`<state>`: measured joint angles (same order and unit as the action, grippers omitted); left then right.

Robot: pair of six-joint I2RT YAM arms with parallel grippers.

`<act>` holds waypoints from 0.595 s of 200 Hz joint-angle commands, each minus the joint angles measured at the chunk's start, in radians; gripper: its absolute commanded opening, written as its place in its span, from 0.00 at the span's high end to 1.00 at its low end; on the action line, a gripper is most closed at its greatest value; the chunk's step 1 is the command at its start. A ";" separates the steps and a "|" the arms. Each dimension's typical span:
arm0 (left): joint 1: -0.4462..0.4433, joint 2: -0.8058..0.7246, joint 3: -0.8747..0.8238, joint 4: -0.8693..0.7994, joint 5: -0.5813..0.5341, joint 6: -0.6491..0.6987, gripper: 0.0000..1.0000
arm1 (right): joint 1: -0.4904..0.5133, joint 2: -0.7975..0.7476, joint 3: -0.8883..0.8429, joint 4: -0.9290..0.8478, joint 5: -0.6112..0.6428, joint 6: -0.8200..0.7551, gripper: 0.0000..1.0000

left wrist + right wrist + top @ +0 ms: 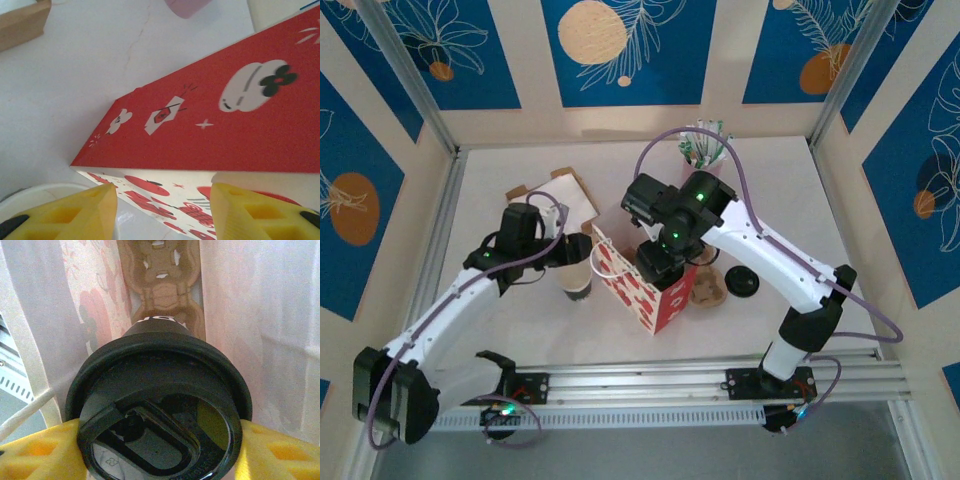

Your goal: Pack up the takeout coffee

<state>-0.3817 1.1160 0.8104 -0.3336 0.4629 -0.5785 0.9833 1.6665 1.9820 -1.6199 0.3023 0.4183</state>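
Observation:
A red-and-white paper bag (638, 292) stands open mid-table. My right gripper (662, 262) reaches down into it, shut on a black-lidded takeout coffee cup (160, 405) with a yellow finger (35, 452) on each side of the lid. The cup hangs between the bag's pale inner walls (260, 315), above a brown cardboard insert (162, 280). A second, lidless cup (577, 280) stands just left of the bag. My left gripper (570, 255) is at the bag's left side, above that cup. Its fingers (95, 212) stand apart over the white rim (30, 195), facing the bag's red side (225, 115). Contact with the bag is unclear.
A flat cardboard carrier (555, 195) lies at the back left. A pink cup of straws (703, 148) stands at the back. A loose black lid (742, 281) and a brown cardboard cup carrier lie right of the bag. Aluminium rails run along the table's sides and front.

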 commanded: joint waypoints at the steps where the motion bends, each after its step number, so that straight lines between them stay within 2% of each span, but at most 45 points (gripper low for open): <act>1: -0.010 0.042 0.026 0.026 0.002 -0.013 0.49 | 0.014 0.007 -0.016 -0.157 -0.037 -0.016 0.40; 119: -0.012 0.084 0.054 0.030 -0.019 0.012 0.49 | 0.040 0.021 -0.054 -0.157 -0.064 -0.034 0.41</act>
<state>-0.3847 1.1984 0.8192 -0.2996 0.4622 -0.5850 1.0077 1.6798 1.9400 -1.6203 0.2729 0.3992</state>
